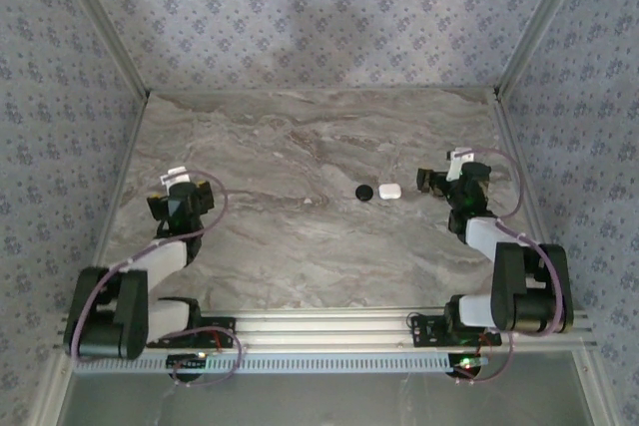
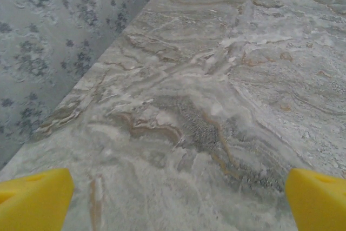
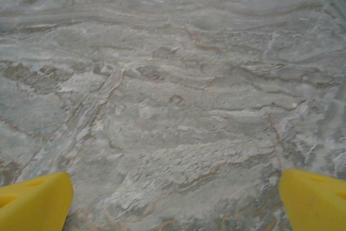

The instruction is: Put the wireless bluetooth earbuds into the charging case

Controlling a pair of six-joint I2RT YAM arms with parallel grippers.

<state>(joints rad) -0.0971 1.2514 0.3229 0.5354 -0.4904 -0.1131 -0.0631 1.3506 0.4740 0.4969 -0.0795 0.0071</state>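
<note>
A small black charging case (image 1: 364, 192) and a small white charging case (image 1: 389, 190) lie side by side, both closed, near the middle of the marble table (image 1: 300, 147). The earbuds are out of view. My left gripper (image 1: 182, 197) is at the left of the table, far from the cases, and is open. Its yellow fingertips (image 2: 35, 198) stand wide apart over bare marble. My right gripper (image 1: 454, 179) is just right of the white case, open with nothing in it. The right gripper (image 3: 175, 201) has bare marble between its yellow pads (image 3: 316, 198).
Patterned walls (image 1: 60, 127) close in the table on the left, back and right, with metal rails along their foot. The left wall (image 2: 48, 41) runs close beside the left gripper. An aluminium rail (image 1: 329, 326) crosses the near edge by the arm bases.
</note>
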